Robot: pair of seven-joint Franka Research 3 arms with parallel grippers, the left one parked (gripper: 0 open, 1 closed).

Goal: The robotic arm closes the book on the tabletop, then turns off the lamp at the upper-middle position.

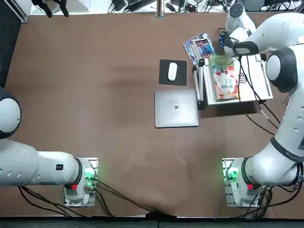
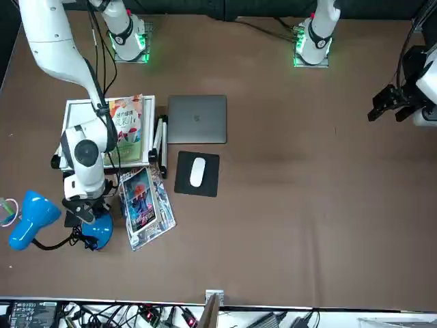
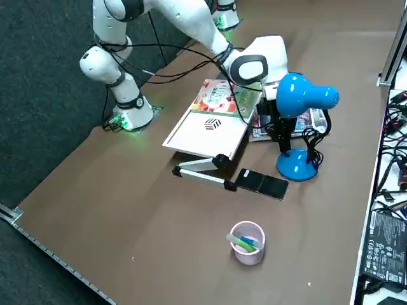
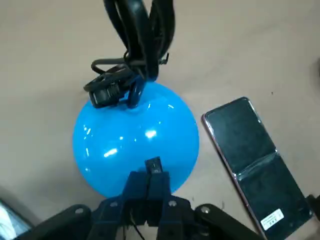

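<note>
Left: grey laptop, white mouse just beyond. Farther right, glossy leaflets. Book right of laptop, green-and-red cover up on white stand, black cables crossing above. Far right, tool clenched over lamp's blue base, phone beside.

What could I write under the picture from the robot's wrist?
The black gripper, fingers together, over the lamp's blue base.
</note>
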